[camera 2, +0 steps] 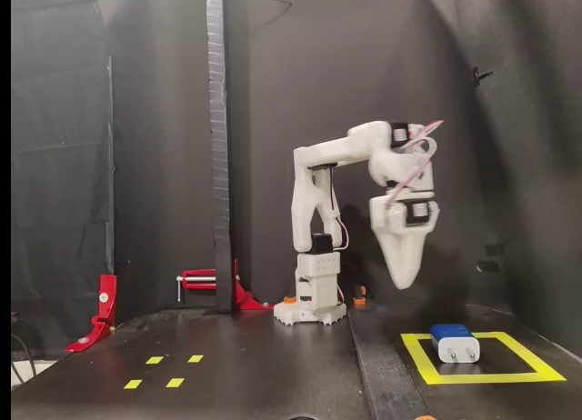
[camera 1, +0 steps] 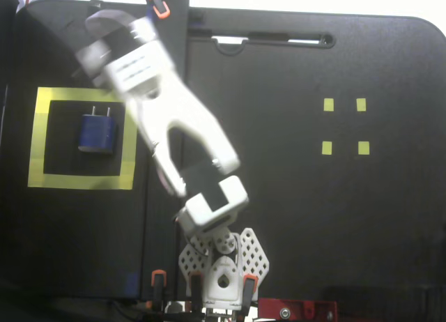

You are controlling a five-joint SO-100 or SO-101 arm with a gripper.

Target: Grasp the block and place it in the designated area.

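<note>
Small dark-blue plug-like block (camera 2: 455, 341) lies inside the yellow-tape square area (camera 2: 420, 356) on the black surface (camera 2: 273, 375); white jaws (camera 2: 405, 279) hang above, empty, apparently closed.

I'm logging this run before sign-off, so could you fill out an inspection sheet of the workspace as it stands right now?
Surface: black table, matte, with a seam running front to back.
Job's things: the block lies inside the designated area, on the black interior, prongs pointing away from the robot base; it shows inside the tape in both fixed views.
Clutter: four small yellow tape squares on the other side of the table.
Gripper: the gripper hangs above the block, clear of it, holding nothing; it is shut.
Cables: pink wires loop along the wrist.
Surroundings: black backdrop, red clamps, orange-handled clamps at the table's edges.
</note>
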